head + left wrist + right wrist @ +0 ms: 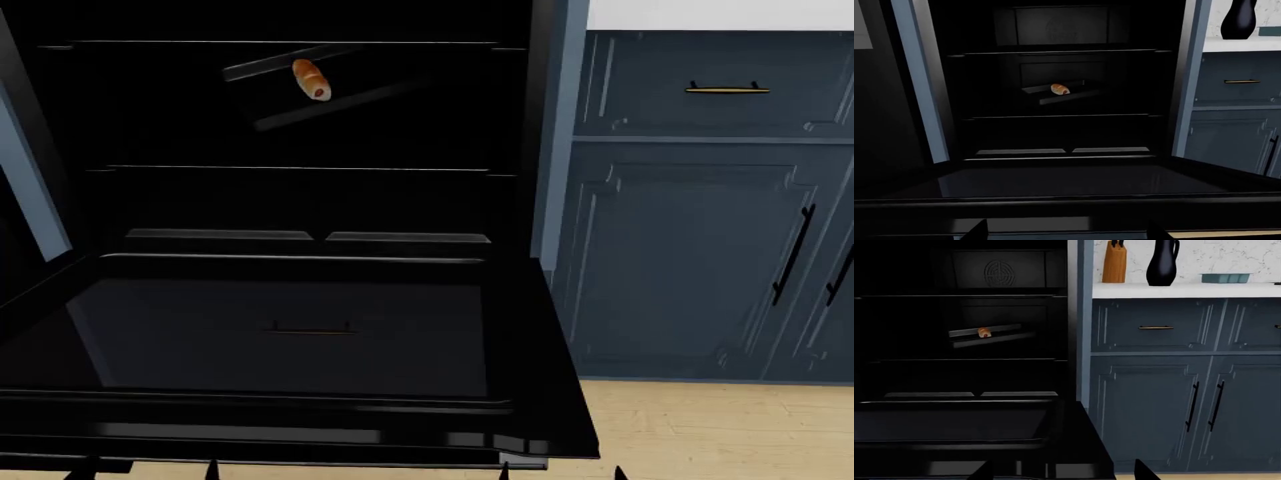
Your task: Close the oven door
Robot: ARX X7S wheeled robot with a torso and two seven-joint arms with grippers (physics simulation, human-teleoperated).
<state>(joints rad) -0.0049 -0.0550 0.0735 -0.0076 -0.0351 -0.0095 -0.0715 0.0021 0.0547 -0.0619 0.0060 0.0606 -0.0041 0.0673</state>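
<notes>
The oven door [294, 340] is a glossy black slab with a dark glass window, and it lies fully open and level in front of the oven cavity. It also shows in the left wrist view [1067, 185] and the right wrist view [954, 425]. My left gripper [1067, 233] is open just before the door's front edge, with only its fingertips [211, 470] in sight. My right gripper [1064, 473] is open near the door's right front corner, nothing between its fingers [505, 471]. A small bread roll [311, 78] lies on a tray inside the oven.
Navy-blue cabinets stand right of the oven: a drawer with a brass handle [727, 90] and doors with black bar handles [794, 255]. On the white counter are a black vase [1162, 262], a knife block [1114, 262] and a teal tray [1225, 278]. Pale wood floor [707, 430] lies below.
</notes>
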